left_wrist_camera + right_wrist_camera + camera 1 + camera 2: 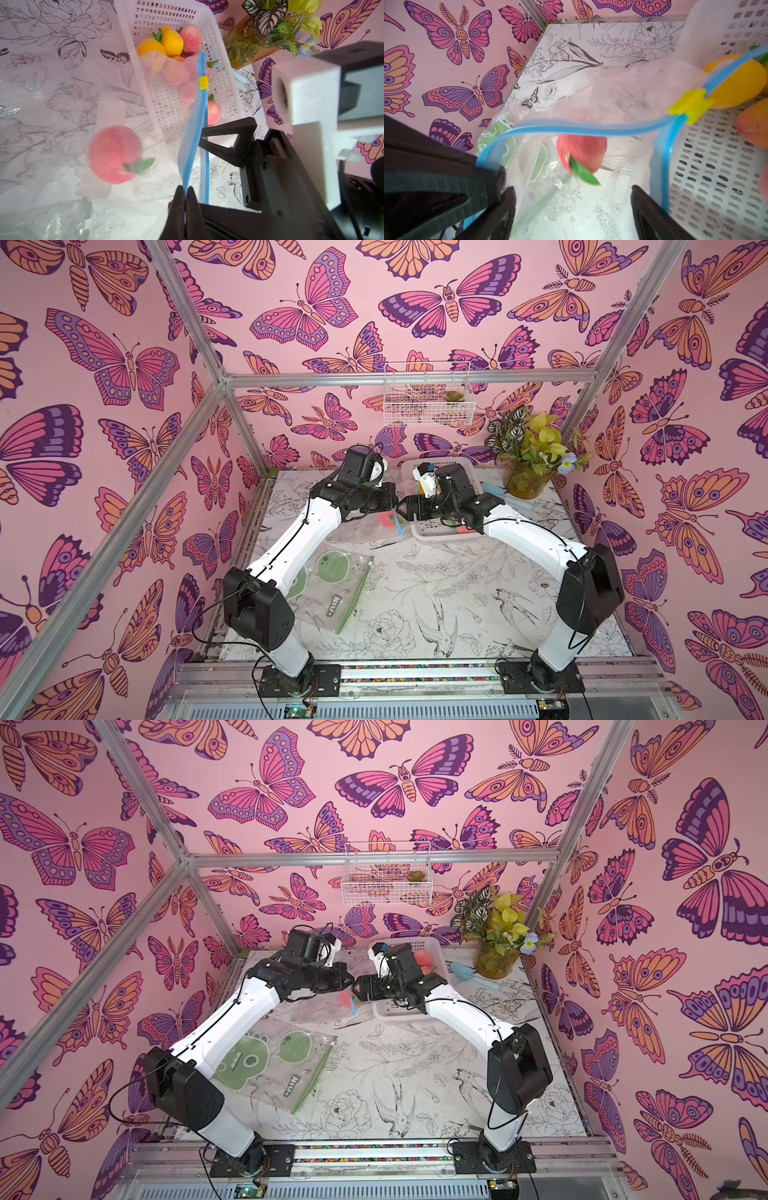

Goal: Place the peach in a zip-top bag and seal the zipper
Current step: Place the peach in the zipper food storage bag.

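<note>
We saw left end effector (185,199) pinching zipper (571,126) end of zip-top bag (623,93); right end effector (573,199) spread, empty, at open mouth; peach (581,153) lay inside beyond. Slider (689,104) sat at zipper's far end, toward basket (716,166), nearer right arm.

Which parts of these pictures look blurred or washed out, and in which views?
Left wrist view: the peach is motion-smeared and hazed behind the film of the bag. Right wrist view: the peach is blurred too, and the film below it glares white. Both top views: sharp, though the wide lens splays the frame posts outward.
</note>
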